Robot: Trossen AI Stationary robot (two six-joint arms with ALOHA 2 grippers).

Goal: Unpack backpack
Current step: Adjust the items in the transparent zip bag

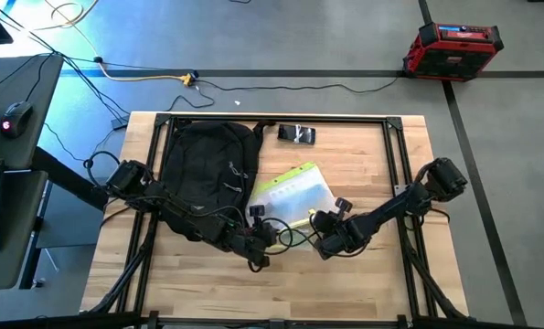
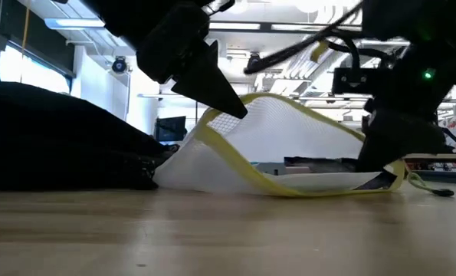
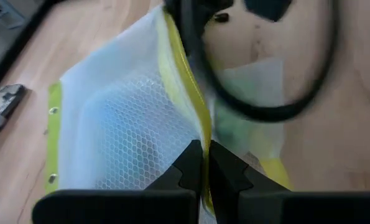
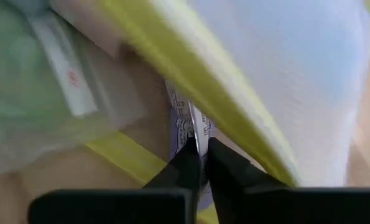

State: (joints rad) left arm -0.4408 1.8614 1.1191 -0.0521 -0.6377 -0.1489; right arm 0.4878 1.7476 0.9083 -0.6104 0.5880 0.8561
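The black backpack (image 1: 208, 169) lies flat on the wooden table's left half. Beside it lies a white mesh pouch with yellow trim (image 1: 294, 190), one long edge raised off the wood (image 2: 289, 130). My left gripper (image 1: 267, 234) is shut on the pouch's yellow rim. At the pouch's near right end my right gripper (image 1: 315, 228) is shut on a thin white and purple printed packet (image 4: 194, 127) under the rim. Pale green contents (image 3: 247, 99) show through the pouch. My left gripper pinches the pouch's yellow rim (image 3: 200, 134) between its two fingers, slanting down from the near left. That edge is lifted (image 2: 212, 123); the pouch's other side stays on the table. My right gripper pinches the edge of the thin printed packet (image 4: 196, 138) between its two fingers, slanting down from the right, just below the yellow rim (image 4: 234, 124). The packet's far part is hidden under the pouch.
A small dark flat object (image 1: 296, 134) lies near the table's far edge. A black cable loop (image 1: 290, 233) hangs between the two grippers. The near strip of the table (image 1: 281, 292) is bare wood.
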